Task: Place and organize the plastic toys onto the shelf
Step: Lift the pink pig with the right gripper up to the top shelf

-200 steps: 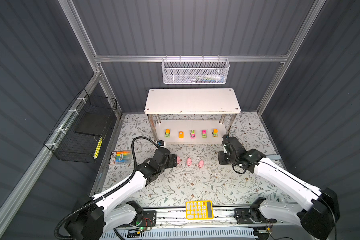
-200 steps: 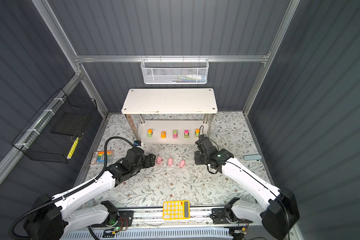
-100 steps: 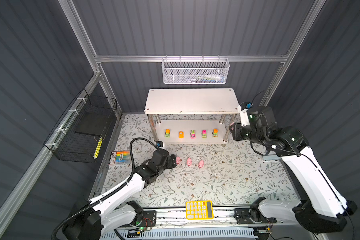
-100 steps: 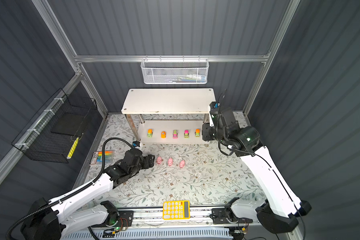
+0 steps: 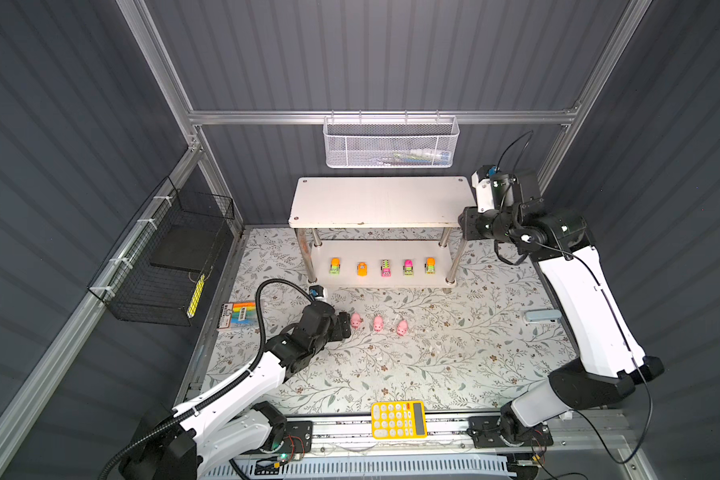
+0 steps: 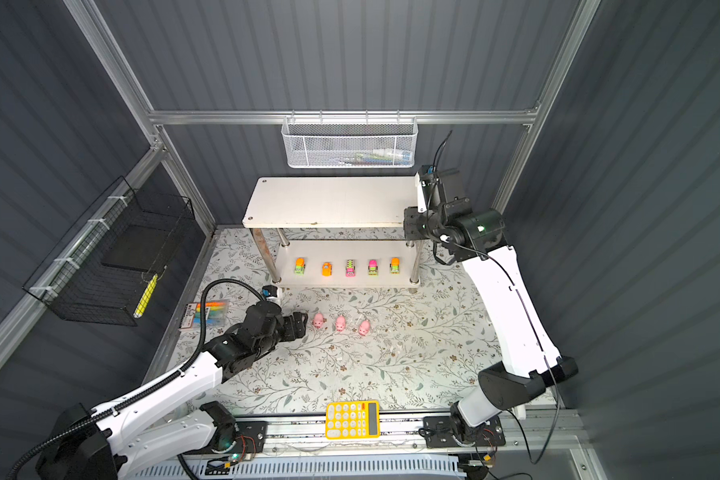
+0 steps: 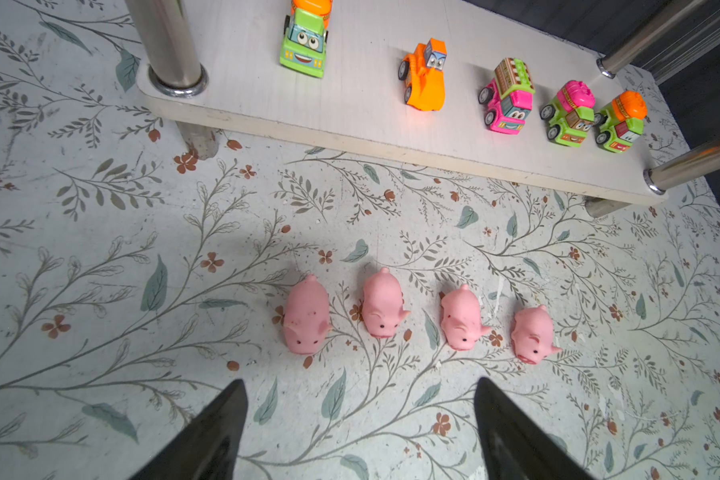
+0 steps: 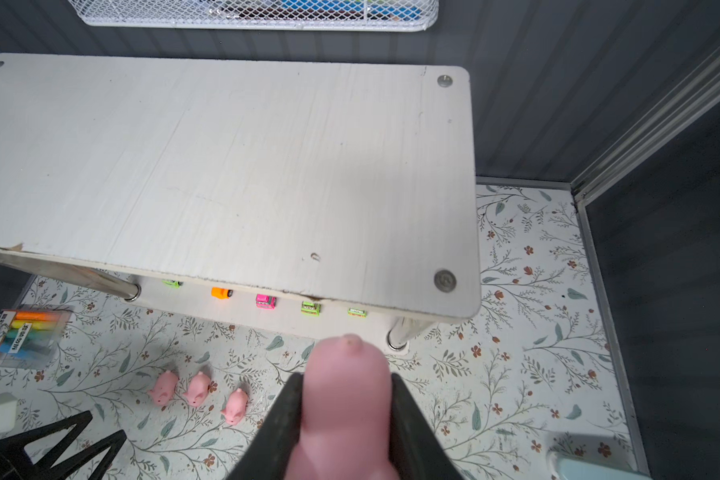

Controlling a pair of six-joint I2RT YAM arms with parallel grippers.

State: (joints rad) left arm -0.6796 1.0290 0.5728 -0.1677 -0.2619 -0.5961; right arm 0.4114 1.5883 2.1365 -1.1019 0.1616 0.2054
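The white two-tier shelf (image 5: 379, 203) stands at the back, and its top board (image 8: 225, 166) is bare. Several toy vehicles (image 7: 425, 77) stand in a row on the lower board (image 5: 385, 280). Several pink pigs (image 7: 381, 305) lie in a row on the floral mat; three of the pigs (image 5: 377, 323) show in both top views. My left gripper (image 7: 359, 382) is open, low over the mat just short of the row, with nothing between its fingers. My right gripper (image 8: 346, 376) is shut on a pink pig (image 8: 346, 415), raised beside the top board's right front corner (image 6: 408, 216).
A yellow calculator (image 5: 398, 419) lies at the mat's front edge and a marker pack (image 5: 238, 316) at its left. A pale blue object (image 5: 541, 316) lies at the right. A black wire basket (image 5: 171, 266) hangs on the left wall, a white mesh basket (image 5: 391, 143) above the shelf.
My right arm has risen from the mat near the shelf's right front leg to the top board's right end, still holding the pig. The left gripper has hardly moved.
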